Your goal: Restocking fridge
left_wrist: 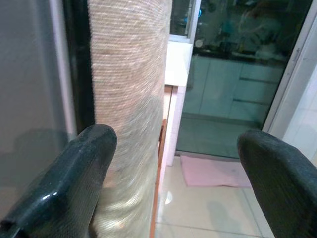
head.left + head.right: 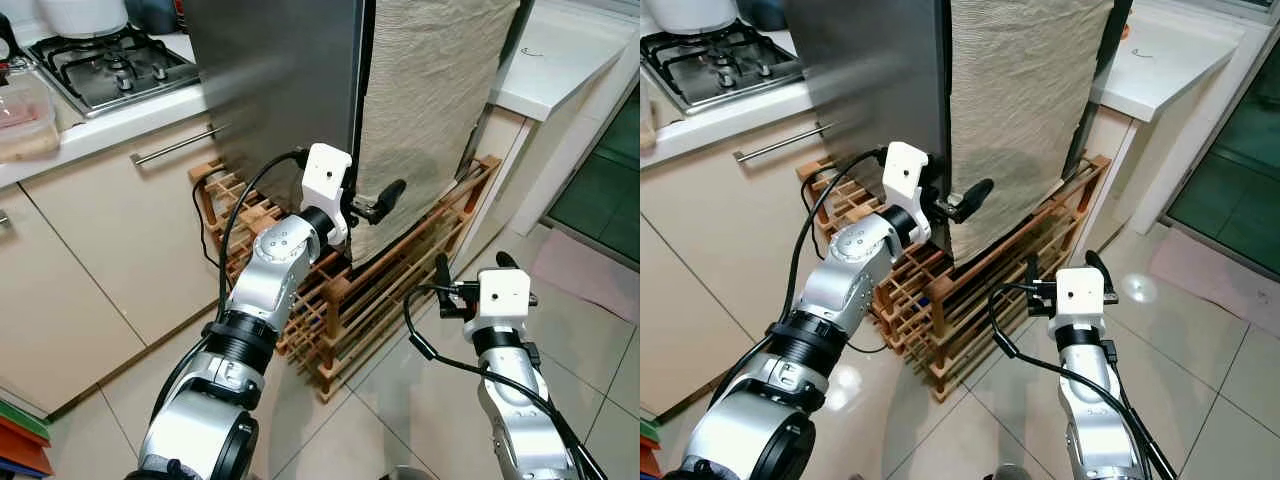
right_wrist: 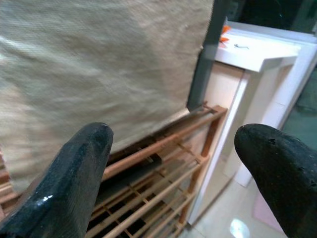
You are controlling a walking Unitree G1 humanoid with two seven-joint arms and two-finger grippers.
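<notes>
Before us stands the tall steel-grey fridge (image 2: 275, 90), its side draped with a beige woven cloth (image 2: 430, 110). It rests on a low brown wooden slatted rack (image 2: 390, 290) on the pale tiled floor (image 2: 590, 330). To our left, the white desk (image 2: 110, 125) carries a steel gas hob (image 2: 105, 62), with cream cabinet doors (image 2: 90, 270) beneath. To our right, behind the rack, runs a white ledge (image 2: 560, 60). Our left gripper (image 2: 372, 212) is at the fridge's front corner, fingers (image 1: 64, 183) apart; our right gripper (image 2: 470, 270) is beside the rack, spread

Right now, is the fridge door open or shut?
Shut, as far as shows: the steel fridge door lies flush with the cloth-draped side, no gap or interior visible. The left gripper sits at its edge, fingers open.
</notes>
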